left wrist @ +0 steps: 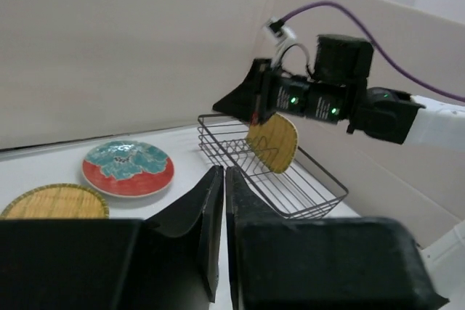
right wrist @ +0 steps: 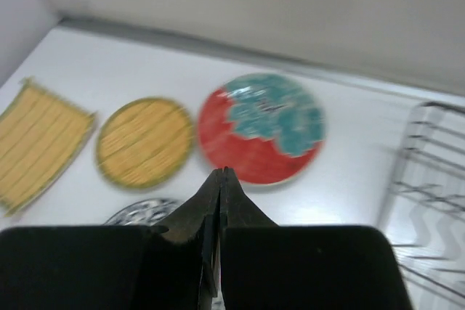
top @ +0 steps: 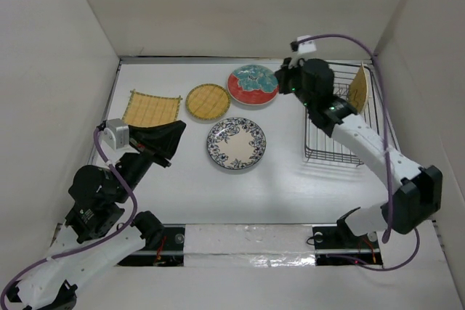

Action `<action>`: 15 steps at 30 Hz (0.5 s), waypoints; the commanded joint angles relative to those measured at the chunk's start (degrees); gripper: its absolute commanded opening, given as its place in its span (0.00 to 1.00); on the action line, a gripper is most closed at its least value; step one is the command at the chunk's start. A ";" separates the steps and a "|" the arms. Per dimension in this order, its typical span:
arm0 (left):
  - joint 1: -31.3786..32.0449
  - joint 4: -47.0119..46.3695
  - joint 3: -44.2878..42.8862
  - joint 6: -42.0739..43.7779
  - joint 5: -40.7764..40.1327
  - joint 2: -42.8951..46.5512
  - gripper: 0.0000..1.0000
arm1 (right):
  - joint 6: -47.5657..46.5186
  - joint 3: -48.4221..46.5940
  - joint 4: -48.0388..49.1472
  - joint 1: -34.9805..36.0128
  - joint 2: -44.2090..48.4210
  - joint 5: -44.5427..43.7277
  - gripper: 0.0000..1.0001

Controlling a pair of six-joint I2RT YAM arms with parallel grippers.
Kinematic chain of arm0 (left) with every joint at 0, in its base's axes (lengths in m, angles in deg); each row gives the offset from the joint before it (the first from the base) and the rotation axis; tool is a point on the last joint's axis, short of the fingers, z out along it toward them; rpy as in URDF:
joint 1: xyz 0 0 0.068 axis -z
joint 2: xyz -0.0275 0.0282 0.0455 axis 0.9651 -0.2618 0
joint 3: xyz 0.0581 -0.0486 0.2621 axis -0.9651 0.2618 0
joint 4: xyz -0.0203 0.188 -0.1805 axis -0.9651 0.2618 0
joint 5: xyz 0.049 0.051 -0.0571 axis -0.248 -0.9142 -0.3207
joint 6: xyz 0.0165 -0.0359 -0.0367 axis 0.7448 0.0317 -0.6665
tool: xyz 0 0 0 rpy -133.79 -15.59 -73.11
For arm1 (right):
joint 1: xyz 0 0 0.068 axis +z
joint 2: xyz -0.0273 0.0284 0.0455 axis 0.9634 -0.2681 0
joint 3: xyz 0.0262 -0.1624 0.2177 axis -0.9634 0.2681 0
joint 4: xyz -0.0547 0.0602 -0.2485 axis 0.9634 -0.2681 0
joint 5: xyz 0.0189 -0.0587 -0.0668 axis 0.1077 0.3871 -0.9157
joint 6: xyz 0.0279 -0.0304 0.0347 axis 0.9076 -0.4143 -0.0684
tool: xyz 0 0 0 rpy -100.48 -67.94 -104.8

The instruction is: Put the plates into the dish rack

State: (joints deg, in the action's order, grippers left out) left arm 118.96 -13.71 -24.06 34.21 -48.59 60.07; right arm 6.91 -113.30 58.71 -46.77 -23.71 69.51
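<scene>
Four plates lie flat on the white table: a rounded-square yellow woven plate (top: 151, 109), a round yellow one (top: 207, 101), a red-rimmed teal plate (top: 253, 84) and a blue-and-white floral plate (top: 235, 143). Another yellow plate (top: 358, 88) stands upright in the black wire dish rack (top: 341, 152) at the right. My right gripper (top: 282, 78) hovers between the rack and the red plate (right wrist: 265, 127), shut and empty. My left gripper (top: 174, 136) is beside the rounded-square plate, its jaws together with only a sliver between them and nothing held. From the left wrist, the rack (left wrist: 290, 186) holds its yellow plate (left wrist: 272, 143).
White walls close in the table on the left, back and right. The rack stands near the right wall. The right arm (top: 363, 139) reaches over the rack. A silver taped strip (top: 247, 241) runs along the near edge between the arm bases.
</scene>
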 commanded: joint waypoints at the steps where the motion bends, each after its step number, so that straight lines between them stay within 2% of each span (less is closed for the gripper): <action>1: -0.11 -2.44 0.24 0.63 -2.49 -1.66 0.02 | 7.21 2.89 6.00 4.65 -7.74 7.09 0.01; 2: -0.11 -2.35 0.24 0.63 -3.10 -2.02 0.00 | 9.66 2.63 6.88 6.58 -9.60 6.40 0.04; 3: -0.11 -2.26 0.24 0.63 -3.28 -2.28 0.00 | 11.08 2.36 8.80 7.20 -11.44 5.70 0.13; 5: -0.11 -2.26 0.42 0.80 -3.89 -2.81 0.00 | 15.72 0.18 9.53 7.73 -17.31 1.94 0.19; 6: -0.11 -2.35 0.50 0.89 -4.24 -2.99 0.00 | 17.40 -0.53 10.40 7.74 -19.26 0.69 0.28; 9: -0.11 -2.52 0.86 1.15 -5.30 -3.25 0.00 | 23.12 -2.29 13.56 8.43 -25.77 0.94 0.41; 12: -0.11 -2.79 1.21 1.33 -5.92 -3.43 0.00 | 25.77 -4.48 16.10 9.75 -31.56 1.54 0.49; 15: -0.11 -2.97 1.38 1.42 -5.92 -3.69 0.11 | 26.30 -6.86 16.47 10.64 -36.23 4.81 0.53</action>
State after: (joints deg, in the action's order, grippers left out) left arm 118.96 -13.75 -23.15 34.99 -53.60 56.97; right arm 29.49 -115.36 68.15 -37.85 -58.70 72.65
